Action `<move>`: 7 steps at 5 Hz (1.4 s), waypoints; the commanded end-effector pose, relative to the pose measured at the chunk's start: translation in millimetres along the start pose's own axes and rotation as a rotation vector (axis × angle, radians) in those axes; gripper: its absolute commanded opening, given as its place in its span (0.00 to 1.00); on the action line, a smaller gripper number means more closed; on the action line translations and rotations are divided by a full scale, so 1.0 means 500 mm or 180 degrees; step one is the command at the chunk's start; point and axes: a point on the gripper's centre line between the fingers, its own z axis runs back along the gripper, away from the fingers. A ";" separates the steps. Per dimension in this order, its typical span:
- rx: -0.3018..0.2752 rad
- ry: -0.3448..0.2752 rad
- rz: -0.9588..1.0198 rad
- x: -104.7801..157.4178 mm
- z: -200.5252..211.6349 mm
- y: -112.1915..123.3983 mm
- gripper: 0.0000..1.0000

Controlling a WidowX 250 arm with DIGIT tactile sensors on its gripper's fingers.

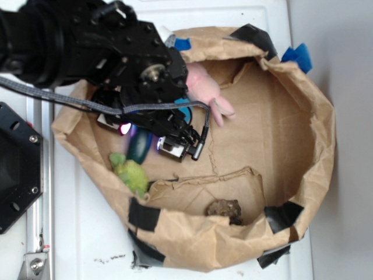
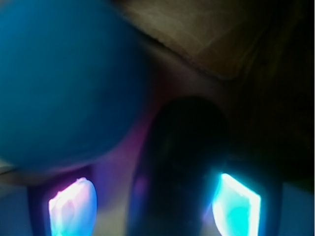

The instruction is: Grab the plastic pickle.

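The plastic pickle point(image 1: 140, 147) lies dark and glossy on the floor of the brown paper bag point(image 1: 303, 116), near its left wall. My gripper point(image 1: 143, 139) hangs right over it, open, with one glowing finger on each side. In the wrist view the pickle point(image 2: 182, 162) is a dark rounded shape running up between the two lit fingertips point(image 2: 74, 206). My gripper point(image 2: 155, 201) straddles it, and a gap shows between the left pad and the pickle.
A teal-blue ball point(image 2: 64, 78) sits close to the pickle's far end on the left. A fuzzy yellow-green plush point(image 1: 131, 173) lies just in front, a pink plush point(image 1: 207, 87) behind, a brown lump point(image 1: 224, 208) near the bag's front wall. A black base point(image 1: 14, 169) stands at the left.
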 end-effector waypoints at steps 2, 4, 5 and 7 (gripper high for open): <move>-0.0086 -0.0159 -0.0348 0.004 -0.023 0.005 1.00; -0.0269 -0.0165 -0.0588 0.003 -0.009 0.000 0.00; -0.0237 -0.0210 -0.0967 0.007 0.005 -0.008 0.00; -0.0095 -0.0430 -0.1963 -0.001 0.093 -0.047 0.00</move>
